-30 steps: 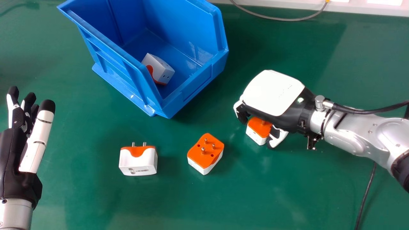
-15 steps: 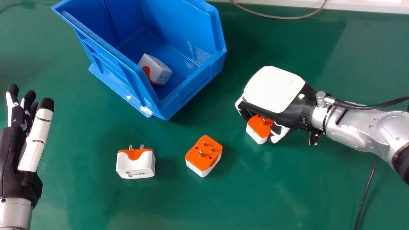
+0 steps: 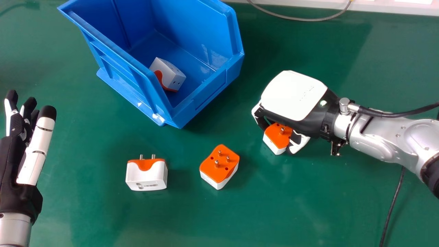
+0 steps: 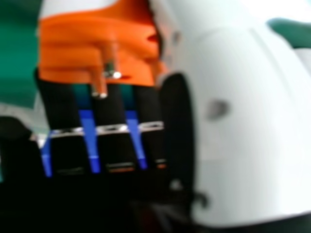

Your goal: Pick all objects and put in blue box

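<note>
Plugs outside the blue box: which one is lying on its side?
The leftmost plug: its prongs point away from the robot; the middle plug and the gripped plug in the right hand point theirs up.

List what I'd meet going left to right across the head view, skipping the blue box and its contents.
Open left hand → plug adapter on its side → pins-up plug adapter → right hand with its fingers round a third adapter.

Green table [image 3: 308, 206]: blue box [image 3: 205, 98] at 10 o'clock, adapter on its side at 8, second adapter [image 3: 219, 168] at 6, third adapter [image 3: 277, 138] apparently resting near 3, grey cable [image 3: 301, 19] at 1, black cable [image 3: 392, 204] at 4.
</note>
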`<action>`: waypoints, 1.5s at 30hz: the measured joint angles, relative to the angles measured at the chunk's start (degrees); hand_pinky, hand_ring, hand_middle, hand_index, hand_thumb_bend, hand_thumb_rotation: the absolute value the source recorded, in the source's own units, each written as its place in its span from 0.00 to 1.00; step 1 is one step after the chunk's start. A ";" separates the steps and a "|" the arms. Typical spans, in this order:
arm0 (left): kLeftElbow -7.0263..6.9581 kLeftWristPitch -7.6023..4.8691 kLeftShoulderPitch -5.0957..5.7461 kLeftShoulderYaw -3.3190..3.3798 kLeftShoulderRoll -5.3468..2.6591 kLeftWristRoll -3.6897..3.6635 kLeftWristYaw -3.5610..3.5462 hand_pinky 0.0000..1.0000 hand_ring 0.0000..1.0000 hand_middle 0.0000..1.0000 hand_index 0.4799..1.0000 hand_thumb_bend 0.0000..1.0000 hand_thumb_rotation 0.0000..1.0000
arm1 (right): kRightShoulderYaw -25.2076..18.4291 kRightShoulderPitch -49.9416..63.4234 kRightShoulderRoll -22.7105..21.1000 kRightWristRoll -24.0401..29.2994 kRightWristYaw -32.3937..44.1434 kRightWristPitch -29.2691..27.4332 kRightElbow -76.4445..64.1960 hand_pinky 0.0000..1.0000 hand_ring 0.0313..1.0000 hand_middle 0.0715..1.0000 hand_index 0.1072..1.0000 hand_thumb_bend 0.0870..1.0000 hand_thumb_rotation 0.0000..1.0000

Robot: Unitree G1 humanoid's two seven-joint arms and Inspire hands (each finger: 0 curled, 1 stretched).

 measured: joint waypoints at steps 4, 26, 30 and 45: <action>0.00 0.01 -0.17 0.00 0.00 0.00 0.00 1.00 1.00 1.00 1.00 0.49 0.74 | -1.03 0.53 -0.03 1.43 0.03 0.21 -1.75 0.40 0.39 0.44 0.42 0.46 0.00; 1.91 -0.08 -1.65 -0.16 0.01 0.67 0.10 1.00 1.00 1.00 1.00 0.50 0.74 | -21.47 11.93 -4.60 17.23 14.11 6.07 -41.39 0.37 0.39 0.46 0.43 0.45 0.00; 2.33 -0.08 -2.16 -0.16 0.15 1.10 0.13 1.00 1.00 1.00 1.00 0.50 0.74 | -21.92 11.70 -2.69 17.34 14.66 6.19 -42.26 0.35 0.39 0.46 0.43 0.45 0.00; 4.28 -0.25 -3.65 -0.56 0.19 1.11 0.05 1.00 1.00 1.00 1.00 0.53 0.74 | -18.78 0.05 8.90 14.52 11.50 6.20 -28.33 0.34 0.39 0.47 0.44 0.45 0.00</action>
